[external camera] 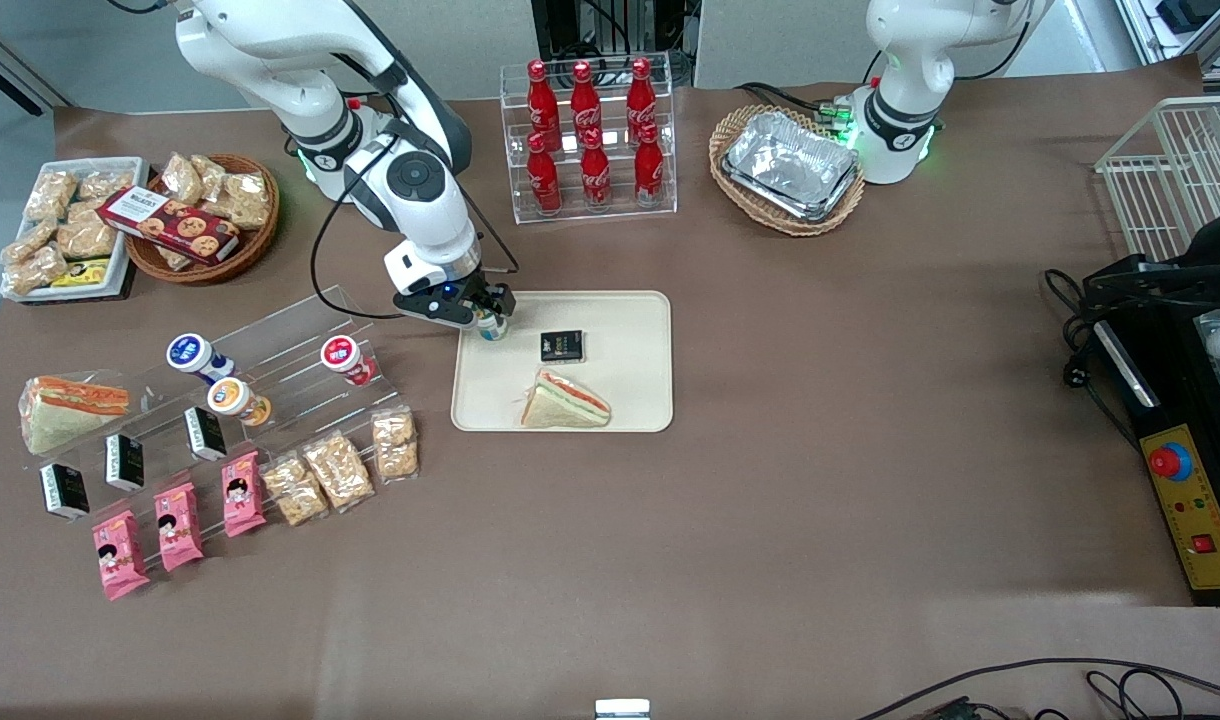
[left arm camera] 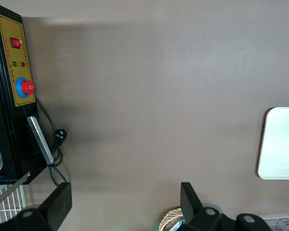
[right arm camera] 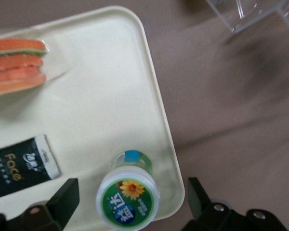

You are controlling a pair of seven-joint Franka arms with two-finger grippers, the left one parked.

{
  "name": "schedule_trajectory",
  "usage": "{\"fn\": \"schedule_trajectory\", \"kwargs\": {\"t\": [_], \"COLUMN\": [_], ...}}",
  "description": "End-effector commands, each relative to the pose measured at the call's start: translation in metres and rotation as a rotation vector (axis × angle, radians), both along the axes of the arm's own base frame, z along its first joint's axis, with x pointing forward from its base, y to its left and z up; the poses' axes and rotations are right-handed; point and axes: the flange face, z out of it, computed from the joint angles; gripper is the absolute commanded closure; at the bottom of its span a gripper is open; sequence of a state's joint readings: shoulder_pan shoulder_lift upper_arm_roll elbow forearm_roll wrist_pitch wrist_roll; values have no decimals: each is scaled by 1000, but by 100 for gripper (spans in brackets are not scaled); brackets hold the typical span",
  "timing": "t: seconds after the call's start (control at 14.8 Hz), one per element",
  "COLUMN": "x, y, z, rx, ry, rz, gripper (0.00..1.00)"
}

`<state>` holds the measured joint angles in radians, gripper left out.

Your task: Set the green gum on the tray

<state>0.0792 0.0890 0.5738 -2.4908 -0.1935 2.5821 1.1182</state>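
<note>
The green gum [external camera: 491, 327] [right arm camera: 127, 197] stands upright on the cream tray [external camera: 630, 330] [right arm camera: 101, 96], in the tray's corner toward the working arm's end and farthest from the front camera. Its white lid has a green ring and a flower print. My right gripper [external camera: 488, 312] [right arm camera: 132, 192] hangs just above it, open. One black finger [right arm camera: 67, 195] stands on each side of the lid, with a gap on both sides. A wrapped sandwich [external camera: 565, 400] [right arm camera: 17, 65] and a black packet [external camera: 561, 346] [right arm camera: 19, 166] also lie on the tray.
A clear stepped shelf [external camera: 300, 340] beside the tray holds blue-lidded [external camera: 192, 354], orange-lidded [external camera: 232, 398] and red-lidded [external camera: 342, 355] bottles, with snack packs nearer the front camera. A cola bottle rack [external camera: 590, 135] and a wicker basket of foil trays [external camera: 788, 165] stand farther back.
</note>
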Motion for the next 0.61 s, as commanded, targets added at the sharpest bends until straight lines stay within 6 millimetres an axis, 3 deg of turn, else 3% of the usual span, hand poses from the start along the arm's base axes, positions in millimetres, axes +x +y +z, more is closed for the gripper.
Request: {"fn": "schedule_trajectory", "kwargs": {"t": [0.0,0.4,0.54], "x": [24,36,46], "y": [12,56,65], "z": [51,142,184], "rx": [-79,-28,-10], "ry": [-7,91,118], "rz": [-13,-87,-93], "gripper": [0,0,0]}}
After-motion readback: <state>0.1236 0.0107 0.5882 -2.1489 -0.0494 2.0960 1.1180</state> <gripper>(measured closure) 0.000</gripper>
